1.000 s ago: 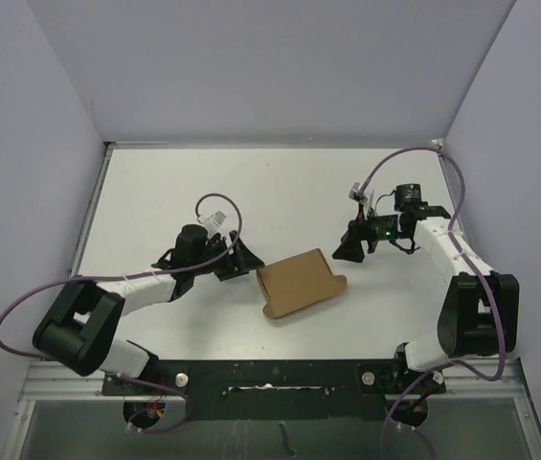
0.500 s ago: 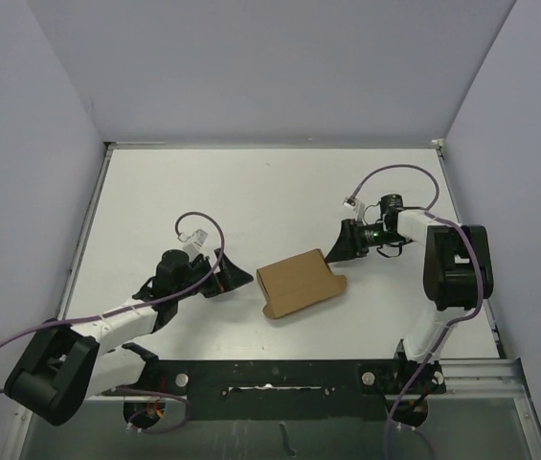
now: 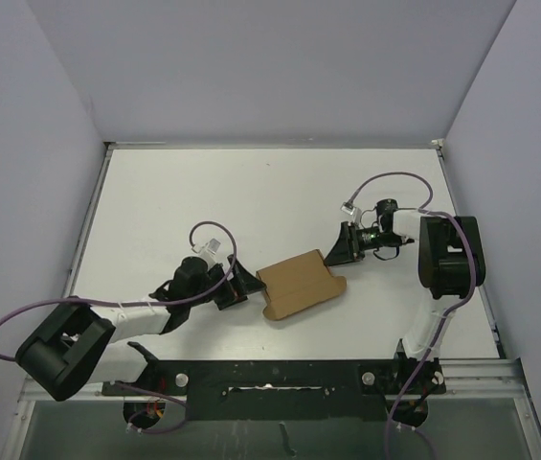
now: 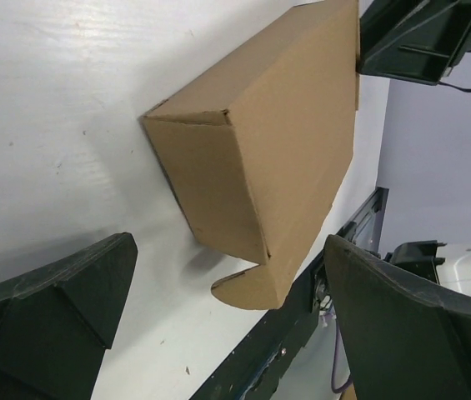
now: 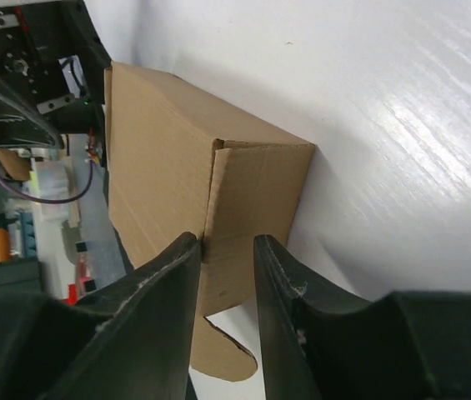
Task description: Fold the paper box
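- The paper box (image 3: 299, 285) lies on the white table (image 3: 203, 192), about midway between the two arms. It looks like a closed, low carton.
- In the overhead view its long axis runs left to right, with the right end tilted a little toward the far side. Each short end faces one arm.
- Your left gripper (image 3: 236, 285) sits just beside the box's left end, and its jaws are spread wide and hold nothing. The left wrist view shows that end face squarely between the two fingers (image 4: 52, 308).
- Your right gripper (image 3: 339, 247) sits at the box's far right corner, low to the table. Its jaws stand narrow, with only a slim gap.
- In the right wrist view a vertical edge of the box (image 5: 252, 192) runs down into that gap. You cannot tell whether the fingers (image 5: 160, 292) pinch it or only hover before it.
- A rounded tab (image 4: 248, 292) sticks out loose at the box's near edge, untucked.
- Both arms are close, but the left lines up better with the long axis, so it probably suits an end-on push or steadying hold.
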